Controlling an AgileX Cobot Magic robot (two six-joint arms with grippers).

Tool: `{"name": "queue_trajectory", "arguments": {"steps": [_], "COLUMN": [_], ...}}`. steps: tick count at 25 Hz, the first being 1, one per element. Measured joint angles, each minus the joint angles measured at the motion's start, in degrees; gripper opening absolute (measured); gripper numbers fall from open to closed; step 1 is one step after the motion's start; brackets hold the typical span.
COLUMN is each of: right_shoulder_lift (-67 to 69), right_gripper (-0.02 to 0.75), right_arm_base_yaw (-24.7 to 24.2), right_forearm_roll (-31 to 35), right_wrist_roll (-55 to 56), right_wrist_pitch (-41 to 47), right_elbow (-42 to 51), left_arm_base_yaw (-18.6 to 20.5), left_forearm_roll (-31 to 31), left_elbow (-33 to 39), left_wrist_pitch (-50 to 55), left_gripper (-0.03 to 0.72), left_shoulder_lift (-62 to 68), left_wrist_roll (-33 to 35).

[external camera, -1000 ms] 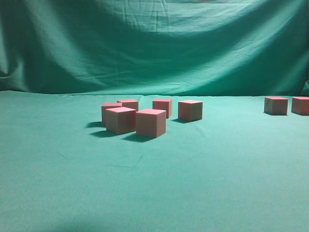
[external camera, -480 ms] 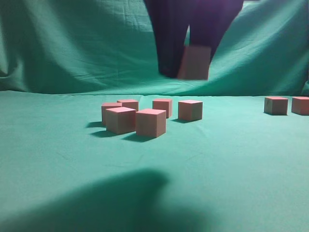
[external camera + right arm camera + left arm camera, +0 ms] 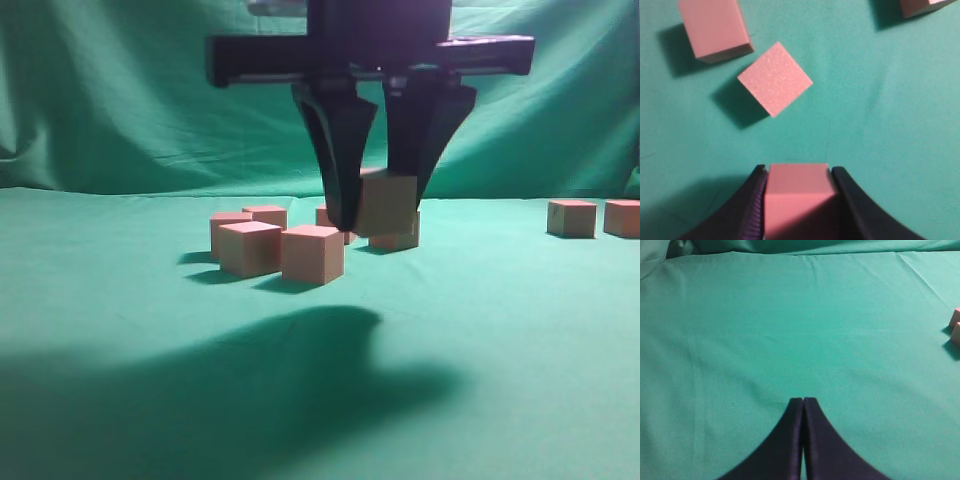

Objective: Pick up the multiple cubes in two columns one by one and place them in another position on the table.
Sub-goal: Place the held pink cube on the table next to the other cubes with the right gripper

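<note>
Salmon-topped, tan-sided matte foam cubes [image 3: 312, 253] sit clustered at centre of the exterior view on the wrinkled teal-green cloth table [image 3: 480, 330], with two more cubes at the far right edge [image 3: 572, 218]. Above the cluster's right side, the black right gripper [image 3: 383, 205] clamps one such cube, the held cube [image 3: 386, 204], between its jaws, lifted clear of the cloth. In the left wrist view, the black left gripper [image 3: 803, 402] at lower centre has its jaws pressed together over bare cloth.
</note>
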Motion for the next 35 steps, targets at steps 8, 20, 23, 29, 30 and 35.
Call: {"name": "queue_trajectory", "arguments": {"steps": [8,20,23,29,30,35], "right_shoulder_lift": [2.0,4.9,4.9,6.1,6.1,6.4], "right_gripper": [0.271,0.271,0.271,0.271,0.271,0.271], "right_arm_base_yaw": [-1.2,-2.0,-2.2,-2.2,-2.2,-2.2], "right_forearm_roll": [-1.0,-1.5,-1.5,-1.5,-1.5,-1.5], "right_wrist_roll": [2.2,2.2,2.3,2.3,2.3,2.1], "right_wrist_pitch": [-2.8,-4.7,-5.0,-5.2,-5.2,-5.7], "right_elbow": [0.0,0.0,0.0,0.0,0.0,0.0], "left_arm_base_yaw": [0.0,0.0,0.0,0.0,0.0,0.0], "left_forearm_roll": [0.0,0.0,0.0,0.0,0.0,0.0], "left_elbow": [0.0,0.0,0.0,0.0,0.0,0.0], "left_wrist_pitch": [0.0,0.0,0.0,0.0,0.0,0.0], "left_gripper": [0.000,0.000,0.000,0.000,0.000,0.000], "left_shoulder_lift": [0.0,0.0,0.0,0.0,0.0,0.0], "left_wrist_roll": [0.0,0.0,0.0,0.0,0.0,0.0]}}
